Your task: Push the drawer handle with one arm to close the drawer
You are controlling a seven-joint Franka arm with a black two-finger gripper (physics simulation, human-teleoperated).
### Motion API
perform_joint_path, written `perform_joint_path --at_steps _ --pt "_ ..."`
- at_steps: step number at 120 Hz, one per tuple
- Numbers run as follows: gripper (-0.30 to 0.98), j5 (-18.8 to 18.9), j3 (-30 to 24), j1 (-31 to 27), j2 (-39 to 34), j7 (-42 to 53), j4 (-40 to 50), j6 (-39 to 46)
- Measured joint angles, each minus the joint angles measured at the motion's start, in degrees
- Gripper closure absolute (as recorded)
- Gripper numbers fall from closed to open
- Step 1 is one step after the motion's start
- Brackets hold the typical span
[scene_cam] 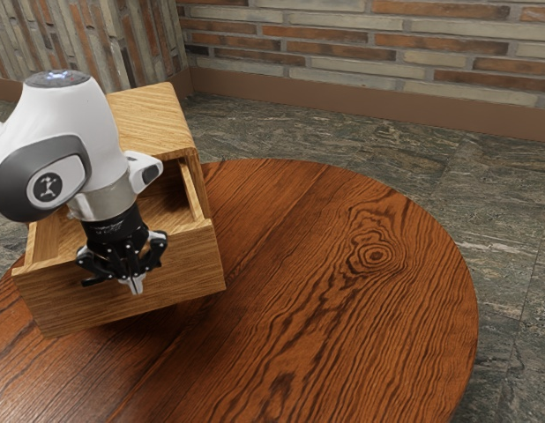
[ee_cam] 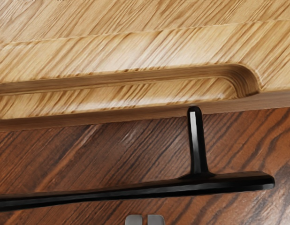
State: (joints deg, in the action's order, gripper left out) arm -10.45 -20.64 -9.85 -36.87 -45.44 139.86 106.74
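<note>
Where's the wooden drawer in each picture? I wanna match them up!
Exterior view: the drawer is on the exterior view's left, sticking out open, partly behind the gripper.
Wrist view: its pale wood stretches right across the upper part.
In both: the reddish-brown table underneath.

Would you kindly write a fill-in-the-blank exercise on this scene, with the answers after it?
The drawer stands ____ rather than closed.
Its handle is coloured ____.
The gripper is shut on ____.
The edge of the table is ____ rather than straight.
Missing words: open; black; nothing; curved.
</note>
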Motion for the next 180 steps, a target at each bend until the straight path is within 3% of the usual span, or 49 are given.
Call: perform_joint_path --at_steps 24,56,132,180 --pt "0.79 3.5 0.1 0.0 1.2 -1.7 0.2 1.3" --pt "0.79 5.1 1.8 -0.8 4.4 -3.3 -1.2 2.6" --pt "0.79 9.2 6.2 -9.2 18.9 -1.8 -15.4 3.0" --pt "0.79 11.4 10.0 -9.5 27.4 1.3 -23.1 3.0"
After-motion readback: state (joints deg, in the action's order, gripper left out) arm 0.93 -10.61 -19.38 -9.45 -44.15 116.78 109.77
